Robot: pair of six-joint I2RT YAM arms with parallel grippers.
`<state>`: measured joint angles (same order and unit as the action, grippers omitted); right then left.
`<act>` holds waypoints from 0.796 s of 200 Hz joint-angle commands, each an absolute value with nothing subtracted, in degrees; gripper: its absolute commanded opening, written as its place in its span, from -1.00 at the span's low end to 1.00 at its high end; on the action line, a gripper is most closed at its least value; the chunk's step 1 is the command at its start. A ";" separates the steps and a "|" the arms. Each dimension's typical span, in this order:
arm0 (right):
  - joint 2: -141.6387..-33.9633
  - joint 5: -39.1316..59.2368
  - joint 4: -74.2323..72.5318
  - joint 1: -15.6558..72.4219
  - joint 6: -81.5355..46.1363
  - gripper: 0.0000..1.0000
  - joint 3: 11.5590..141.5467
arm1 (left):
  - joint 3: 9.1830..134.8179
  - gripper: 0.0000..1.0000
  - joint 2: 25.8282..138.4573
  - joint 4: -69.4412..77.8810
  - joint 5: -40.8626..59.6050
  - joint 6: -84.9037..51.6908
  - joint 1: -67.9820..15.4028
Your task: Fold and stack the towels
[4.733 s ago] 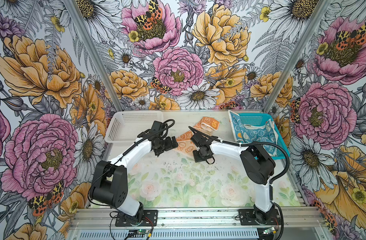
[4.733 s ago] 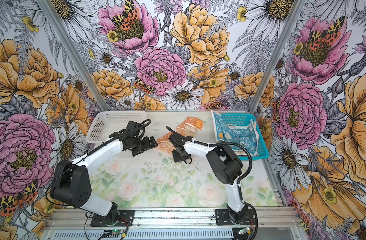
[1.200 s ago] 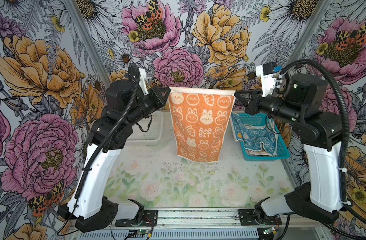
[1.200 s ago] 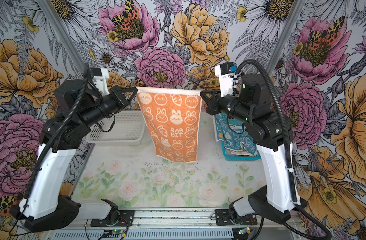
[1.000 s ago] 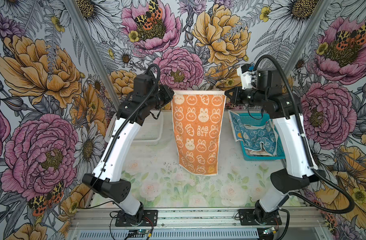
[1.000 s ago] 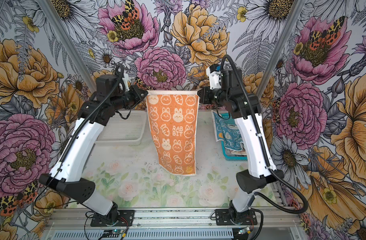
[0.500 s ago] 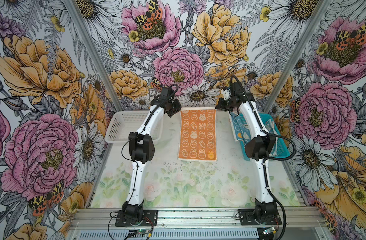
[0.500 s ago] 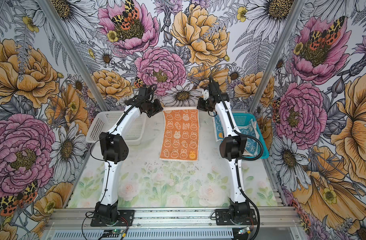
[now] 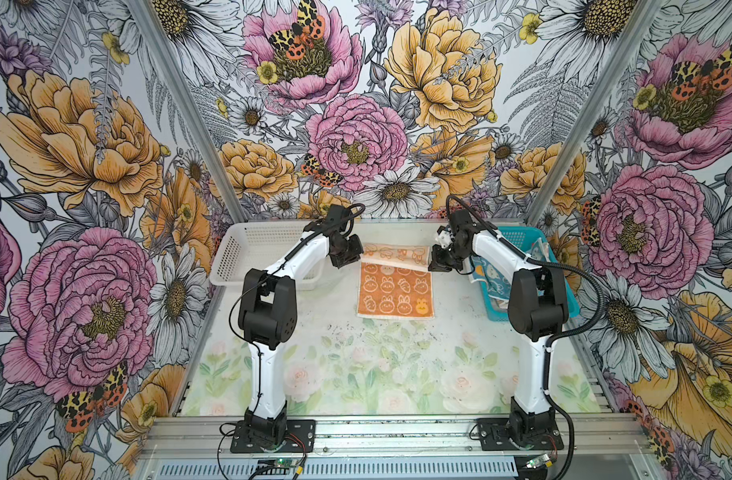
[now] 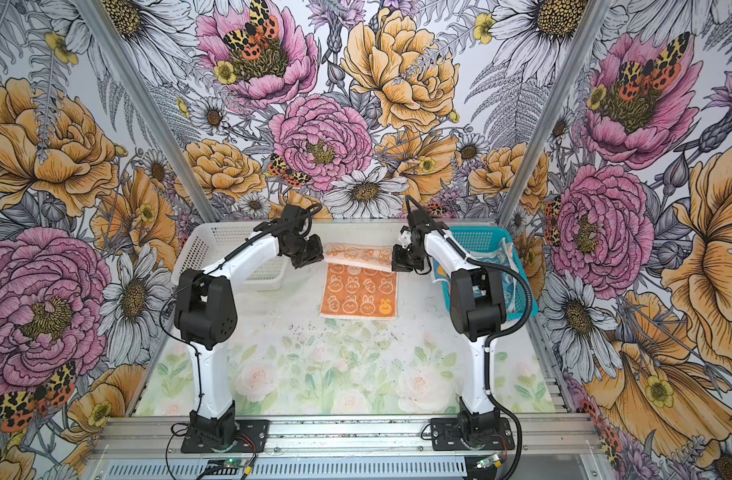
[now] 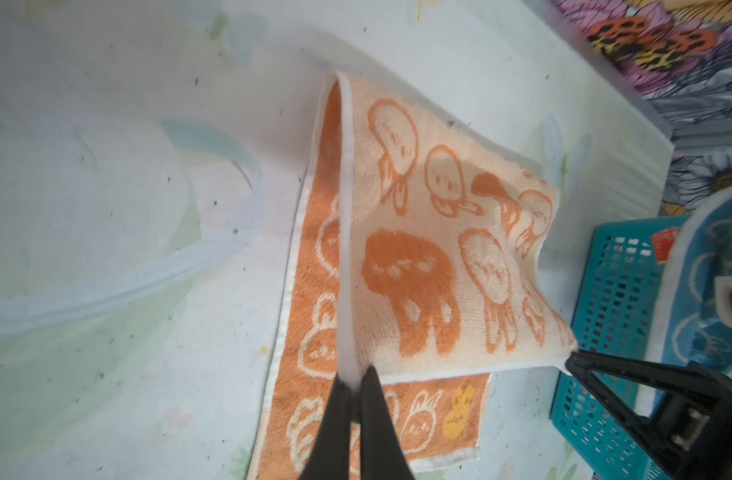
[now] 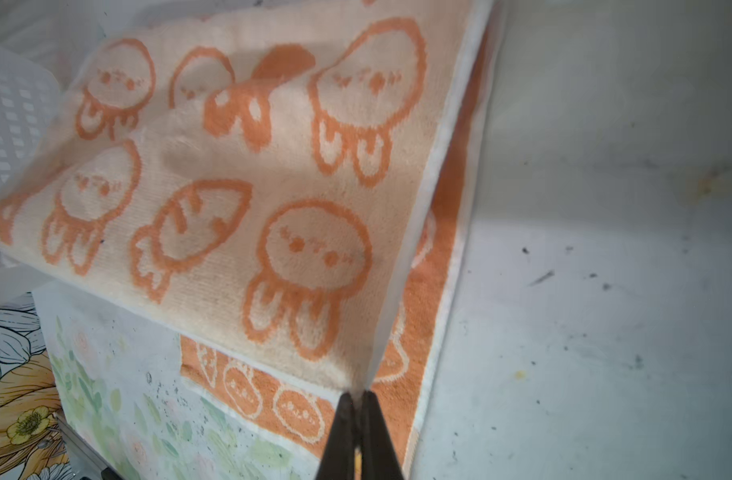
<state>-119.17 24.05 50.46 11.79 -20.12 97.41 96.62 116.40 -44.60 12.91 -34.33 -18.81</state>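
An orange bunny-print towel (image 9: 395, 293) (image 10: 358, 295) lies flat on the table's far middle. Its far edge is lifted and curls back toward the front, showing the pale peach underside (image 9: 395, 252) (image 11: 439, 249) (image 12: 252, 187). My left gripper (image 9: 358, 259) (image 10: 320, 258) (image 11: 356, 380) is shut on the white hem at the flap's left corner. At the flap's right corner, my right gripper (image 9: 432, 264) (image 10: 395, 264) (image 12: 358, 397) is shut on the hem too. A blue-toned towel (image 9: 491, 278) hangs over the teal basket's wall.
A white perforated basket (image 9: 256, 245) (image 10: 214, 245) stands at the far left behind the left arm. A teal basket (image 9: 522, 230) (image 10: 480, 237) (image 11: 613, 291) sits at the far right beside the right arm. The back wall is close behind the towel.
The towel hung high between both grippers, then was laid flat on the table. Both grippers have since drawn its far edge up and back toward the front.
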 commanded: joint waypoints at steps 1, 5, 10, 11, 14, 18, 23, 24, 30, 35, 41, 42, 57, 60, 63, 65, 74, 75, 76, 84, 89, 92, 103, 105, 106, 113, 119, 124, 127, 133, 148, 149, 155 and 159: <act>-113.67 22.68 43.97 11.99 -21.00 -1.00 91.22 | 90.26 -1.00 112.39 -41.01 9.53 -34.01 -19.10; -113.17 22.69 43.72 12.09 -20.99 -1.00 90.28 | 89.27 -1.00 112.07 -40.92 9.40 -34.01 -19.16; -112.50 22.76 43.47 12.19 -21.01 -1.00 88.96 | 88.00 -1.00 111.54 -40.72 9.34 -34.10 -19.38; -112.37 22.76 43.44 12.25 -21.05 -1.00 88.73 | 87.81 -1.00 111.45 -40.66 9.33 -34.10 -19.31; -112.00 22.70 43.34 12.26 -21.01 -1.00 88.16 | 87.12 -1.00 111.19 -40.50 9.33 -34.15 -19.33; -111.49 22.66 43.25 12.51 -20.96 -1.00 87.42 | 86.24 -1.00 110.82 -40.23 9.46 -34.19 -19.32; -110.87 22.51 43.24 12.69 -20.96 -1.00 86.62 | 85.33 -1.00 110.27 -39.94 9.43 -34.27 -19.27; -110.72 22.46 43.24 12.72 -20.89 -1.00 86.46 | 85.11 -1.00 110.20 -39.92 9.46 -34.28 -19.22; -109.84 22.18 43.29 12.85 -20.86 -1.00 85.68 | 84.33 -1.00 109.69 -39.82 9.40 -34.15 -19.29; -109.06 21.88 43.33 12.97 -20.81 -1.00 85.06 | 84.00 -1.00 109.27 -39.85 9.32 -33.95 -19.35; -107.99 21.72 43.40 13.07 -20.74 -1.00 84.33 | 83.47 -1.00 108.56 -39.90 9.30 -33.74 -19.27; -107.83 21.67 43.41 13.08 -20.74 -1.00 84.22 | 83.39 -1.00 108.46 -39.90 9.31 -33.74 -19.26; -104.87 21.23 43.52 13.18 -20.74 -1.00 82.60 | 82.41 -1.00 106.41 -39.90 9.42 -33.71 -19.25; -104.44 21.13 43.51 13.18 -20.79 -1.00 82.33 | 82.30 -1.00 105.98 -39.88 9.47 -33.68 -19.23; -103.65 20.97 43.51 13.18 -20.74 -1.00 81.83 | 82.13 -1.00 105.71 -39.90 9.50 -33.74 -19.25; -103.21 20.93 43.51 13.18 -20.72 -1.00 81.59 | 81.99 -1.00 105.42 -39.90 9.56 -33.68 -19.31; -101.91 20.84 43.51 13.27 -20.74 -1.00 80.70 | 81.53 -1.00 104.89 -39.90 9.68 -33.66 -19.65; -101.75 20.84 43.51 13.31 -20.74 -1.00 80.60 | 81.46 -1.00 104.87 -39.90 9.68 -33.66 -19.71; -101.68 20.83 43.51 13.34 -20.74 -1.00 80.56 | 81.38 -1.00 104.86 -39.90 9.67 -33.62 -19.74; -101.19 21.04 43.54 13.44 -20.70 -1.00 79.52 | 80.77 -1.00 104.93 -39.88 9.78 -33.55 -20.26; -101.00 21.24 43.46 13.58 -20.61 -1.00 78.90 | 80.29 -1.00 104.86 -39.91 9.94 -33.56 -20.66; -101.03 21.25 43.42 13.68 -20.55 -1.00 78.38 | 79.99 -1.00 104.86 -39.90 10.06 -33.57 -20.84; -101.49 20.79 43.42 14.17 -20.35 -1.00 76.83 | 78.68 -1.00 104.88 -39.81 9.95 -33.51 -21.80; -101.57 20.71 43.35 14.27 -20.34 -1.00 76.60 | 78.40 -1.00 104.88 -39.81 9.87 -33.54 -21.97; -101.59 20.68 43.34 14.25 -20.32 -1.00 76.49 | 78.27 -1.00 104.87 -39.81 9.81 -33.60 -22.06; -102.07 20.34 43.20 14.62 -20.31 -1.00 75.47 | 77.18 -1.00 104.86 -39.52 9.61 -33.67 -22.60; -102.38 20.22 42.95 15.04 -20.30 -1.00 74.58 | 76.12 -1.00 104.92 -38.98 9.67 -33.93 -23.08; -102.46 19.99 42.57 15.37 -20.35 -1.00 73.75 | 75.04 -1.00 104.90 -38.43 9.97 -34.24 -23.19; -102.49 19.87 42.28 15.50 -20.39 -1.00 73.26 | 74.50 -1.00 104.94 -38.08 10.08 -34.39 -23.39; -102.56 19.65 41.67 15.78 -20.56 -1.00 72.23 | 73.13 -1.00 104.94 -37.36 10.19 -34.69 -23.67; -103.12 20.05 40.41 16.16 -21.08 -1.00 69.97 | 70.43 -1.00 105.26 -35.94 10.07 -35.13 -24.08; -103.15 20.09 40.29 16.21 -21.18 -1.00 69.88 | 70.29 -1.00 105.28 -35.90 10.09 -35.14 -24.08; -103.40 20.13 39.79 16.54 -21.30 -1.00 69.14 | 69.38 -1.00 105.51 -35.40 10.36 -35.36 -24.13; -103.59 20.18 39.47 16.66 -21.39 -1.00 68.55 | 68.80 -1.00 105.66 -34.95 10.60 -35.48 -24.23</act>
<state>-102.63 21.82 42.06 15.75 -20.58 70.87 71.79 104.88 -37.87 12.05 -34.54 -24.18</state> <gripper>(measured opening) 0.052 0.062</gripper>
